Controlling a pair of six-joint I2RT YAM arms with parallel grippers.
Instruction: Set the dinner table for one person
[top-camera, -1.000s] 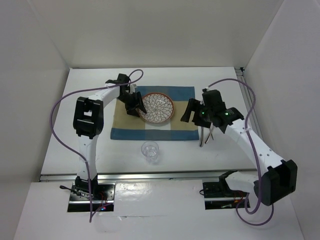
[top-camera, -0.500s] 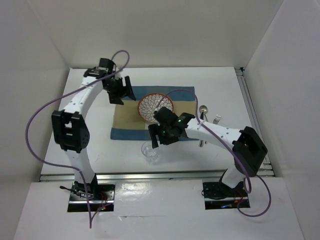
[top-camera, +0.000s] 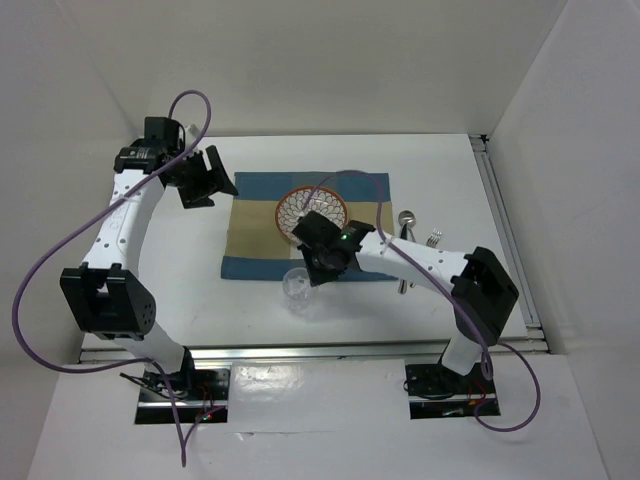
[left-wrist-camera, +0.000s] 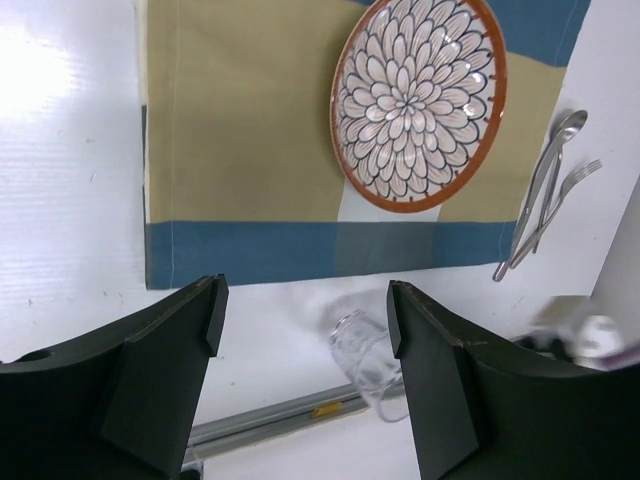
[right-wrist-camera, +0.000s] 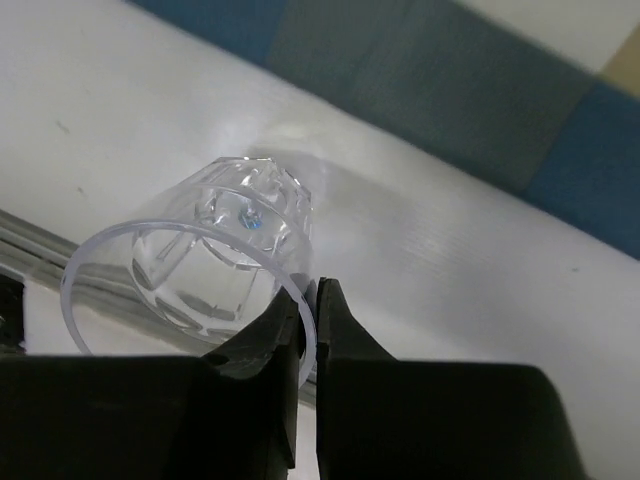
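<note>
On the white dinner table (top-camera: 170, 290) lies a blue-and-tan placemat (top-camera: 260, 235) carrying a flower-patterned plate (top-camera: 312, 208) with an orange rim. A clear glass (top-camera: 297, 287) stands just in front of the placemat. My right gripper (top-camera: 308, 272) is shut on the glass rim; in the right wrist view its fingers (right-wrist-camera: 310, 300) pinch the wall of the glass (right-wrist-camera: 190, 270). My left gripper (top-camera: 205, 178) hovers open beyond the placemat's far left corner, holding nothing. In the left wrist view the left gripper (left-wrist-camera: 305, 295) frames the plate (left-wrist-camera: 418, 103) and the glass (left-wrist-camera: 368, 365) far below.
A spoon (top-camera: 405, 222) and a fork (top-camera: 433, 240) lie side by side on the table right of the placemat; in the left wrist view the spoon (left-wrist-camera: 548, 180) and fork (left-wrist-camera: 562, 198) sit right of the plate. A metal rail (top-camera: 300, 348) runs along the near table edge.
My right arm swung from beside the cutlery across to the glass and shut on its rim. My left arm pulled away from the plate to the far left and opened.
</note>
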